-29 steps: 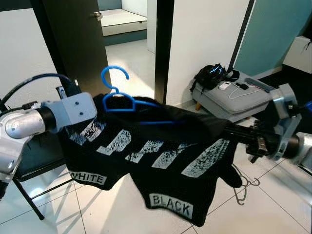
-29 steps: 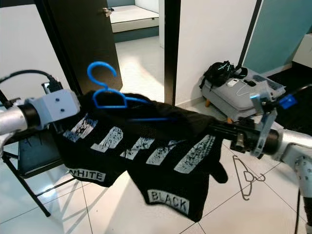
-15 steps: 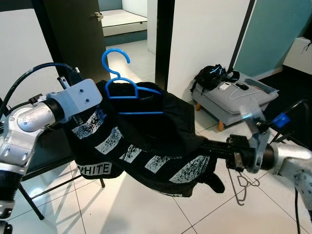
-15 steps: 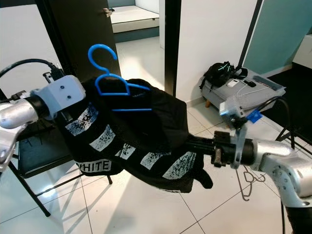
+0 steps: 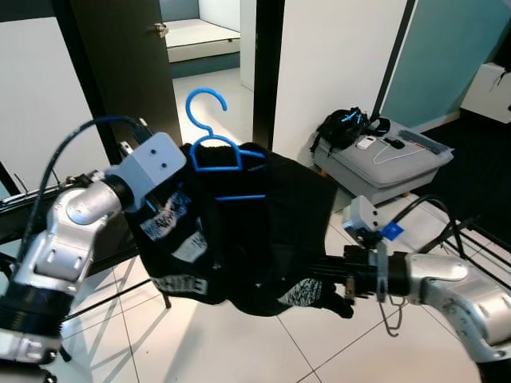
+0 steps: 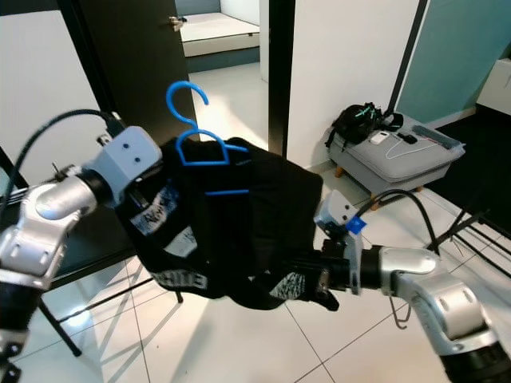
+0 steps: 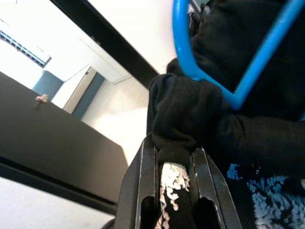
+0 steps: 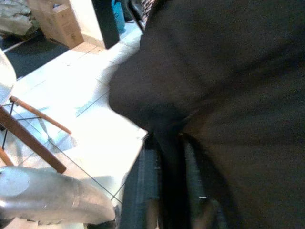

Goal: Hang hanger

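Since the earlier frame, both arms had drawn together, bunching the black garment (image 5: 263, 231). Left gripper (image 7: 174, 191) fingers were clamped on its shoulder, the blue hanger (image 5: 214, 144) just beyond them. Right gripper (image 8: 169, 191) fingers pinched the hem. Carrying step, apparently; next, finding a rail for the hook.

Bright daylight from doorway (image 5: 204, 44); glare on floor tiles (image 5: 239, 351); right wrist view blurred, dim.

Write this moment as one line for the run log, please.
left gripper: shut on black garment near blue hanger | right gripper: shut on garment's lower edge | hanger: not hung
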### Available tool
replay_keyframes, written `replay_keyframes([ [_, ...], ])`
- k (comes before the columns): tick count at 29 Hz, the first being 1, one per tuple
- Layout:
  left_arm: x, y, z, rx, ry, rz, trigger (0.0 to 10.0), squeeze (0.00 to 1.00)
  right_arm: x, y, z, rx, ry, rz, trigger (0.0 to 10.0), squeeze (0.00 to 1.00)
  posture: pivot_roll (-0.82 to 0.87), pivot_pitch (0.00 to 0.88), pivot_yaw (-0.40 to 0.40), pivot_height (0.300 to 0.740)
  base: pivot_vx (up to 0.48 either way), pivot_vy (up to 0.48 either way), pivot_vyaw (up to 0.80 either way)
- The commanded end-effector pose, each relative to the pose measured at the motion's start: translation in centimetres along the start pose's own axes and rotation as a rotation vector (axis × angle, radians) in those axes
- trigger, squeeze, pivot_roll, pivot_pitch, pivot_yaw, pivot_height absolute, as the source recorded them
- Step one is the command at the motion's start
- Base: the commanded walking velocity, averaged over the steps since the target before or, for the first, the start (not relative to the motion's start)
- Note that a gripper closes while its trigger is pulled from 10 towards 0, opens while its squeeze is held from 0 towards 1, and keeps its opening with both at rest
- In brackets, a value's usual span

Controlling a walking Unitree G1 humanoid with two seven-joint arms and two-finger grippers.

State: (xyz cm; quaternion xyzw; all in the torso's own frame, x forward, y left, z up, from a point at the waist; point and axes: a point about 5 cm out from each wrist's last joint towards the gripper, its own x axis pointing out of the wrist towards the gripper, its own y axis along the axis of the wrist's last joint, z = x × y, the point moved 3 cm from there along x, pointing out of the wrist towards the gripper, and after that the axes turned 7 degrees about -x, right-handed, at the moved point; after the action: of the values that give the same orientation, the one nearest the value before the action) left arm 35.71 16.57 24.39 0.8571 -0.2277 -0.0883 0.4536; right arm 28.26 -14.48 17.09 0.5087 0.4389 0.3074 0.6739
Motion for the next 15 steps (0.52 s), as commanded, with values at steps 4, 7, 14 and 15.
replay_keyframes([
  [4, -0.1, 1.0, 0.1, -0.055, 0.044, 0.051, 0.0, 0.00, 0.2, -0.7, 0.8, 0.023, -0.058, -0.010, 10.0, 1.00, -0.01, 0.000, 0.009, 0.740, 0.000, 0.000, 0.00],
  [7, -0.2, 0.7, 0.3, -0.082, 0.055, 0.046, 0.0, 0.00, -0.1, -0.7, 1.4, 0.040, -0.090, 0.008, 10.0, 1.00, -0.01, 0.000, 0.008, 0.740, 0.000, 0.000, 0.00],
  [14, -1.5, -2.4, 0.1, -0.127, 0.191, -0.028, 0.0, 0.00, -2.1, -1.8, 2.7, 0.151, -0.193, 0.080, 10.0, 1.00, -0.02, 0.000, 0.011, 0.740, 0.000, 0.000, 0.00],
  [15, -1.5, -2.4, 0.1, -0.127, 0.191, -0.028, 0.0, 0.00, -2.1, -1.8, 2.7, 0.151, -0.193, 0.080, 10.0, 1.00, -0.02, 0.000, 0.011, 0.740, 0.000, 0.000, 0.00],
])
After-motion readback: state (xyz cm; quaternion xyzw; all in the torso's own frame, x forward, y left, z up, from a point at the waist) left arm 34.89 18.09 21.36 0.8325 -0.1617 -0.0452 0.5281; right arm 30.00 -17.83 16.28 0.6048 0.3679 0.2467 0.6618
